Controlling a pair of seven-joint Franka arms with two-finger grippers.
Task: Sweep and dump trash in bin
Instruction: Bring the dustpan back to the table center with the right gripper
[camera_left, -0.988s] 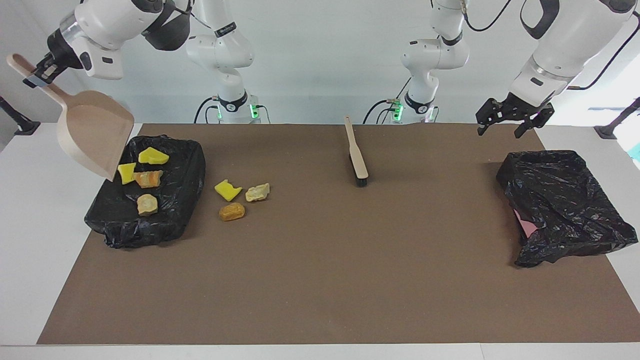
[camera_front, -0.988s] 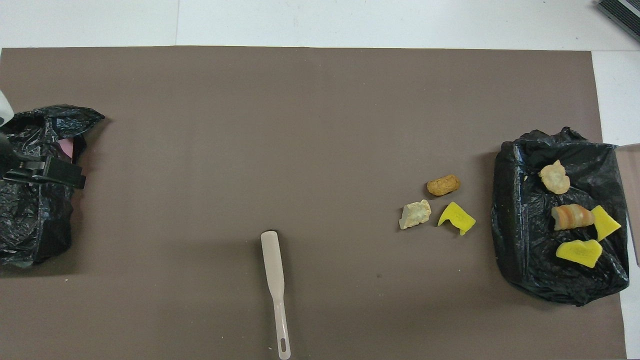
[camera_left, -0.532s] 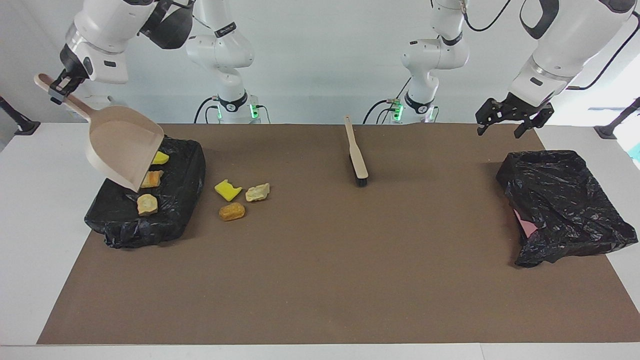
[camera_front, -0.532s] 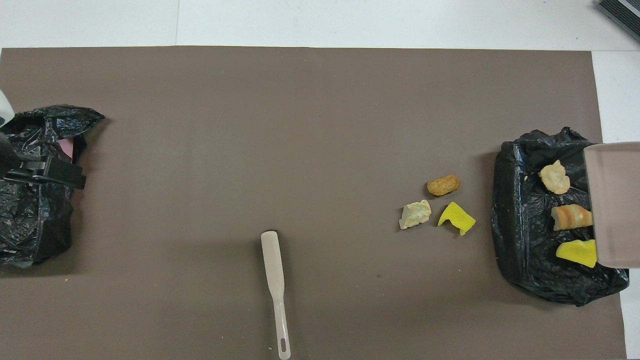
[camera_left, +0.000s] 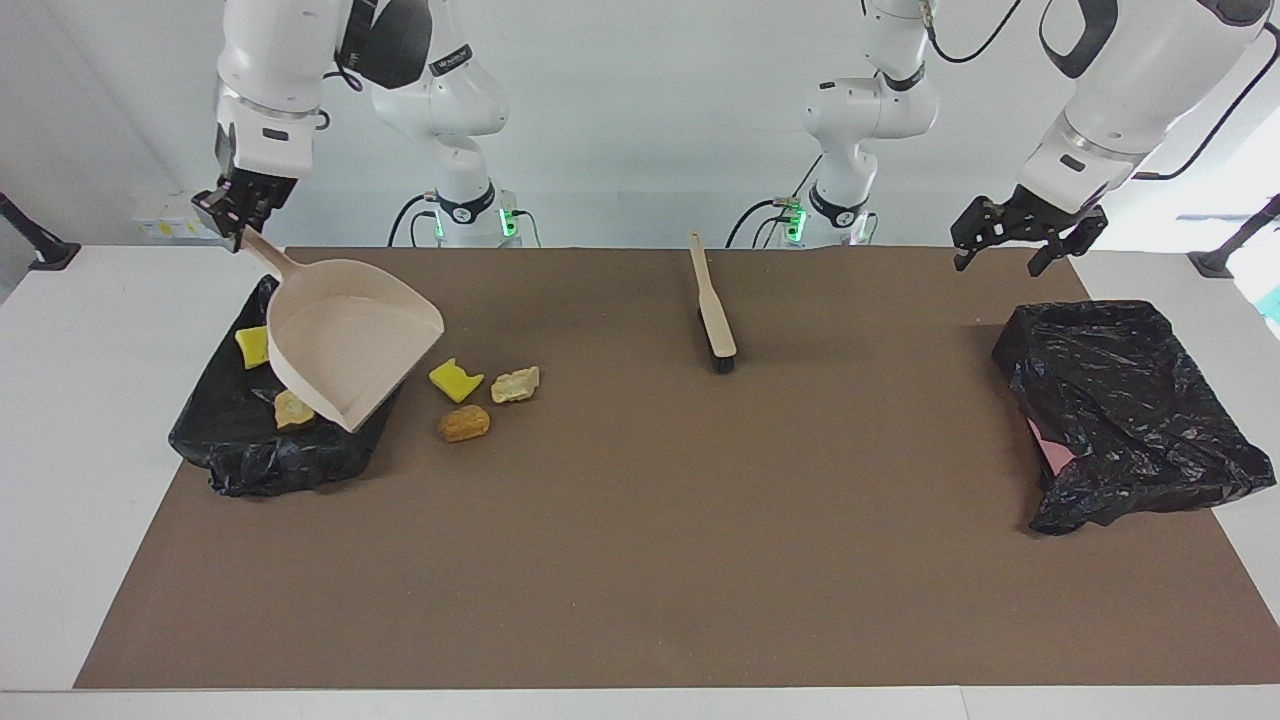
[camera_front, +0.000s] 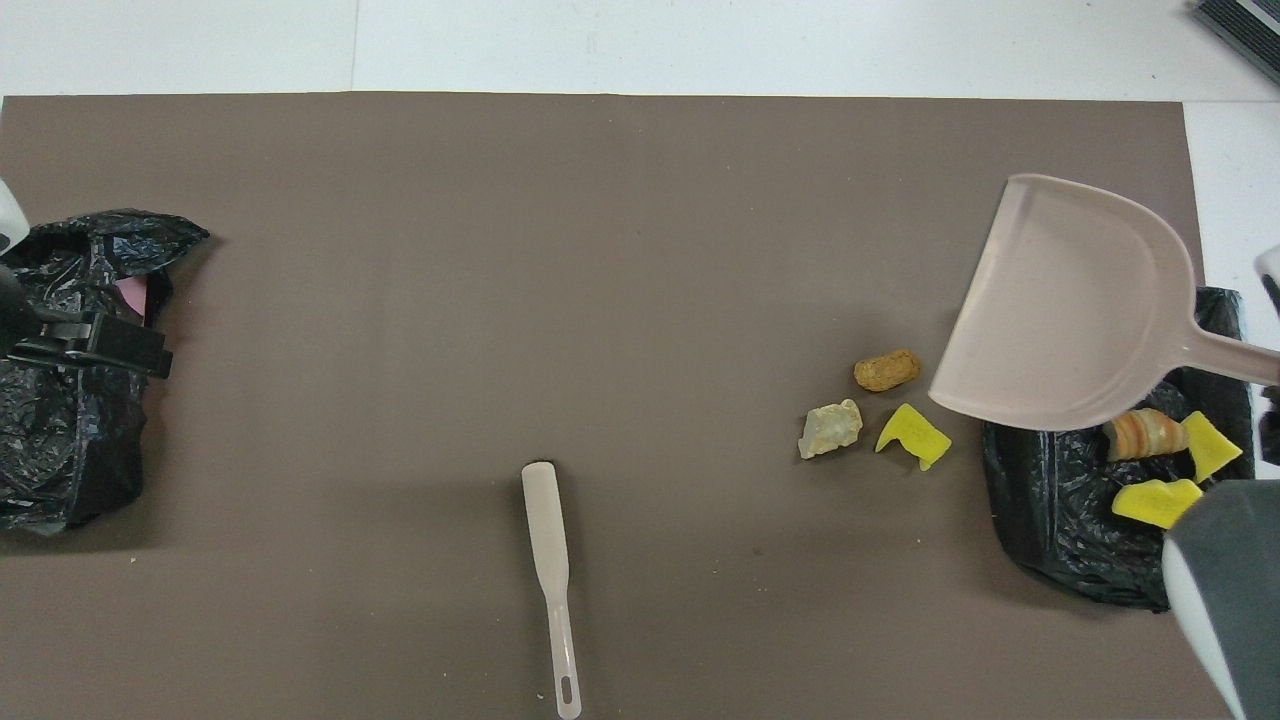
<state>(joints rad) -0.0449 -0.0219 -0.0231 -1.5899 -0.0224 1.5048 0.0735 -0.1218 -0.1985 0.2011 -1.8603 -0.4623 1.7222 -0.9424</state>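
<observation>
My beige plastic dustpan (camera_left: 350, 350) has swung back level over the black-bagged bin (camera_left: 250, 450). The right gripper (camera_left: 232, 212) clamps its handle; the left gripper (camera_left: 1015, 240) waits open-jawed. Three trash lumps (camera_left: 480, 395) remain on the brown mat (camera_left: 640, 550) beside the bin, so I need the wooden brush (camera_left: 713, 312) next.

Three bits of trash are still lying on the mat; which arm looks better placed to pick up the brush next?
Probably the left gripper: it hangs open, while the right gripper holds the dustpan beside the three pieces. The brush lies between them.
</observation>
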